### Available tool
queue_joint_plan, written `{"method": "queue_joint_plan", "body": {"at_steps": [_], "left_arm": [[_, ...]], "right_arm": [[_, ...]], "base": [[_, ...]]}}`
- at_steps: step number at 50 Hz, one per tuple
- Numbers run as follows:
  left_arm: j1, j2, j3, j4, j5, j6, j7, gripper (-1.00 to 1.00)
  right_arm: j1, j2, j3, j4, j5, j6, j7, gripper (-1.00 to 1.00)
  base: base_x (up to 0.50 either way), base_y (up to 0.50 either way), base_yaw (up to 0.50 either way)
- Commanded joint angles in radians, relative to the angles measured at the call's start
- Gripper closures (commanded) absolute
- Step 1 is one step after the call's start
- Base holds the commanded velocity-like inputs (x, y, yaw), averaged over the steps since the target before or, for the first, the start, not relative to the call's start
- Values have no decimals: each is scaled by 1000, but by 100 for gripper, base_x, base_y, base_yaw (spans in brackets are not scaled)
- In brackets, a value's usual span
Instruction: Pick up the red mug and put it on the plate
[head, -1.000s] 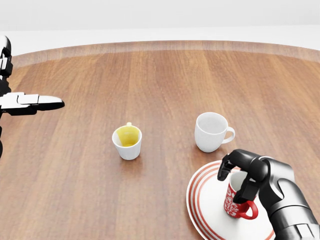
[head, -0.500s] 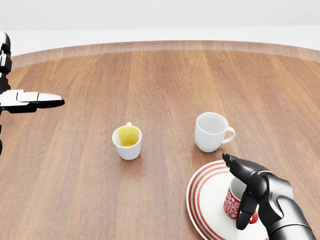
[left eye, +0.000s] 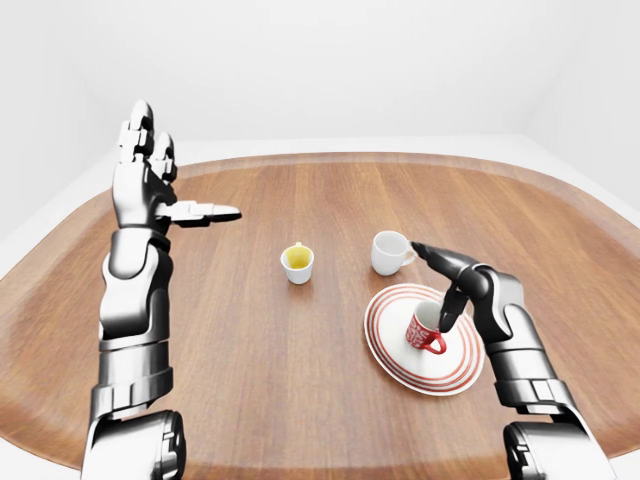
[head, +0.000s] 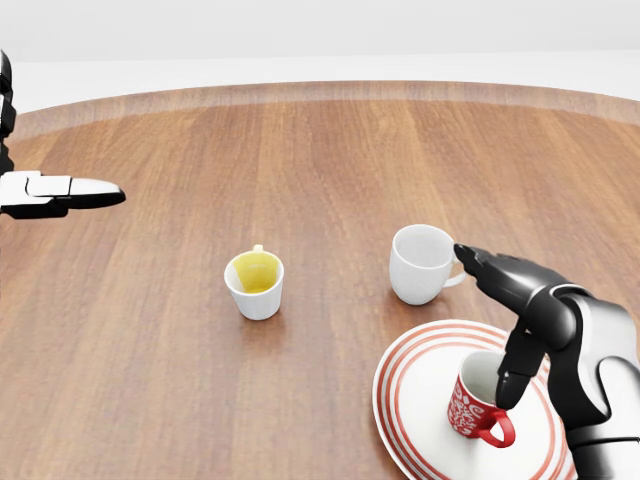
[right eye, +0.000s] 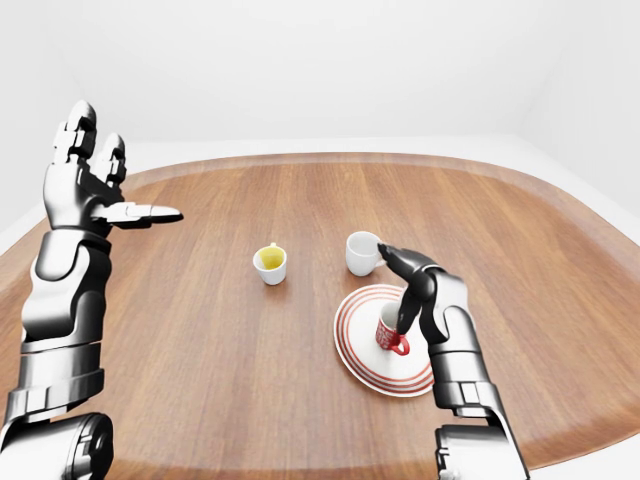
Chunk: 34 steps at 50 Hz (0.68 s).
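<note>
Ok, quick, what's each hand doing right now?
Left hand: open, raised, holding nothing.
Right hand: open above the red mug on the plate, not gripping it.

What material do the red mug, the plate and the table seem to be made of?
Red mug: probably glazed ceramic, smooth with a white pattern. Plate: likely glazed ceramic, white with red rings. Table: wood or wood veneer, showing visible grain with a soft sheen.

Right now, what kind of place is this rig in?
Likely a bare simulated test room, not a real kitchen: one rounded wooden table against blank white walls, set only with a striped plate, red mug and two other cups.
</note>
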Motion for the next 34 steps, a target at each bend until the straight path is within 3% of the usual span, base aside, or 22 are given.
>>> {"method": "queue_joint_plan", "body": {"at_steps": [1, 16, 34], "left_arm": [[-8, 8, 5, -47, -8, 0, 7, -100], [-45, 39, 23, -177, -40, 0, 24, -100], [-173, 124, 55, -371, -122, 0, 76, -100]], "right_arm": [[-45, -32, -52, -159, 19, 0, 0, -100], [-222, -65, -75, -250, 186, 0, 0, -100], [-518, -90, -86, -329, 467, 0, -37, -100]], "base": [[0, 0, 0], [0, 0, 0], [0, 0, 0]]}}
